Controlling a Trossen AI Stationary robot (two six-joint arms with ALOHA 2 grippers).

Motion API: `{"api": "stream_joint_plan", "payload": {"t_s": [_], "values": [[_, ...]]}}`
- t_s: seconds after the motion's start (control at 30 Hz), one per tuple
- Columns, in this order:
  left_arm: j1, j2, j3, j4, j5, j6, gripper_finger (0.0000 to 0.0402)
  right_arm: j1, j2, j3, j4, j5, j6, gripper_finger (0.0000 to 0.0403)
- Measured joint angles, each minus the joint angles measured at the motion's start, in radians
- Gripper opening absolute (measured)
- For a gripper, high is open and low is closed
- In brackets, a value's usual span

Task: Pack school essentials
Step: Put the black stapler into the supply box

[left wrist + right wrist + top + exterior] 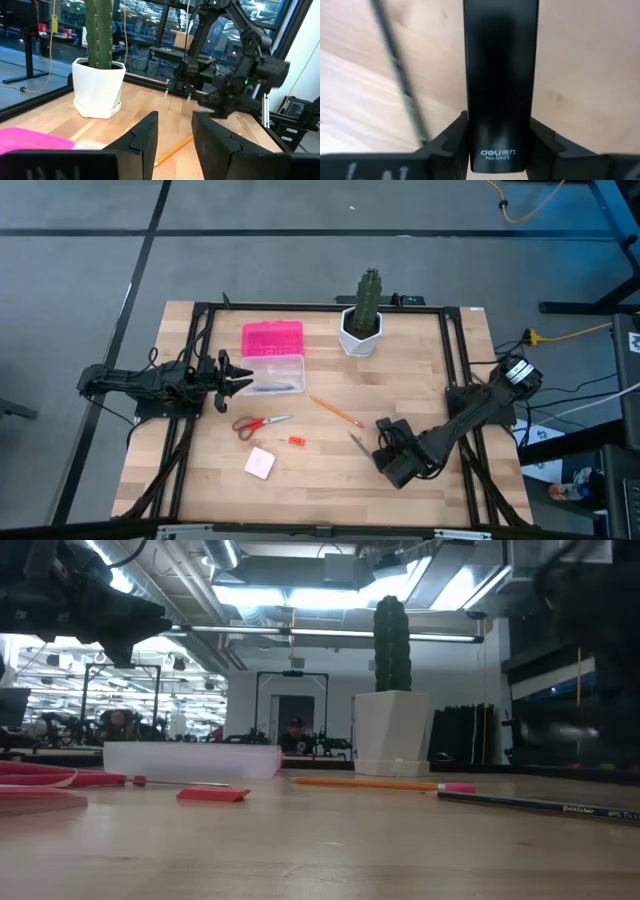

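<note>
My right gripper (501, 137) is low over the table's near right part and shut on the black oblong block (388, 426). A thin dark pen (395, 65) lies beside it on the wood. My left gripper (175, 140) is open and hovers at the left end of the clear box (274, 374), touching nothing. The red-handled scissors (262, 423), the tiny orange-red piece (295, 441), the pink square pad (260, 463) and the orange pencil (336, 411) lie flat on the table between the arms. A second pen shows inside the clear box. My right gripper pinches the black block between its two fingers (451, 145) at the end printed "deli" (500, 152). One finger sits on each long side. The rest of the block reaches forward along the fingers, toward the table's far left. Whether it is lifted off the wood I cannot tell.
The pink lid (272, 338) lies just beyond the clear box. The cactus in its white pot (362, 315) stands near the far edge. Black frame rails (452, 350) run along the table's sides. Bare wood lies between the pencil and the right rail.
</note>
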Motion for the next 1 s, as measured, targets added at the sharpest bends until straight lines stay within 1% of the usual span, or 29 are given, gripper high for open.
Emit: {"api": "stream_joint_plan", "payload": {"t_s": [0.1,0.23,0.3,0.4,0.47,0.6,0.7,0.77,0.83,1.0], "values": [[0.000,0.000,0.000,0.000,0.000,0.000,0.0114,-0.025,-0.024,0.068,-0.052,0.091,-0.068,0.0134],[0.000,0.000,0.000,0.000,0.000,0.000,0.0114,-0.088,-0.031,0.152,-0.049,0.247,-0.257,0.0134],[0.000,0.000,0.000,0.000,0.000,0.000,0.0114,-0.142,-0.031,0.176,-0.025,0.276,-0.370,0.0134],[0.000,0.000,0.000,0.000,0.000,0.000,0.0114,-0.244,-0.031,0.192,0.066,0.273,-0.558,0.0134],[0.000,0.000,0.000,0.000,0.000,0.000,0.0114,-0.319,-0.031,0.192,0.181,0.245,-0.689,0.0134],[0.000,0.000,0.000,0.000,0.000,0.000,0.0114,-0.468,-0.006,0.188,0.475,0.160,-0.925,0.0134],[0.000,0.000,0.000,0.000,0.000,0.000,0.0114,-0.571,0.048,0.191,0.670,0.062,-1.026,0.0134],[0.000,0.000,0.000,0.000,0.000,0.000,0.0114,-0.629,0.100,0.221,0.719,0.006,-1.038,0.0134],[0.000,0.000,0.000,0.000,0.000,0.000,0.0114,-0.675,0.163,0.277,0.710,-0.040,-1.057,0.0134],[0.000,0.000,0.000,0.000,0.000,0.000,0.0114,-0.743,0.345,0.517,0.672,-0.190,-1.157,0.0134]]}}
